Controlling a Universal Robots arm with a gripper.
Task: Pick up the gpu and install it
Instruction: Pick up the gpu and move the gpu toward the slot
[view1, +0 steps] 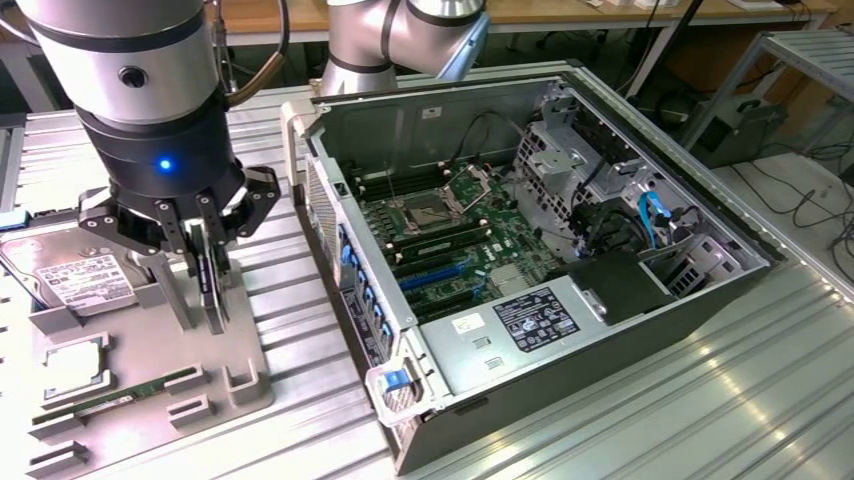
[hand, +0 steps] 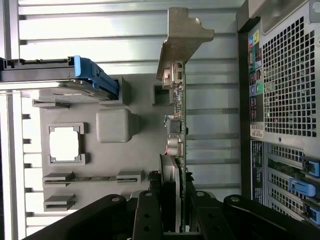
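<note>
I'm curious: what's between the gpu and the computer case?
Just bare ribbed table between gpu and computer case, clear in the wrist view.

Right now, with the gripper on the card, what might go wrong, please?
The gripper appears clamped over the gpu near its fan, so it could slip or twist. The card hangs clear of the holder; a tilted insertion might snag it. The computer case wall is close; the card could strike it.

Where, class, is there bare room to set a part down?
Bare ribbed table borders the computer case on the exterior view's right; a narrow strip lies between case and holder tray. Crowded: the tray, with hard drive, gpu and gripper.
</note>
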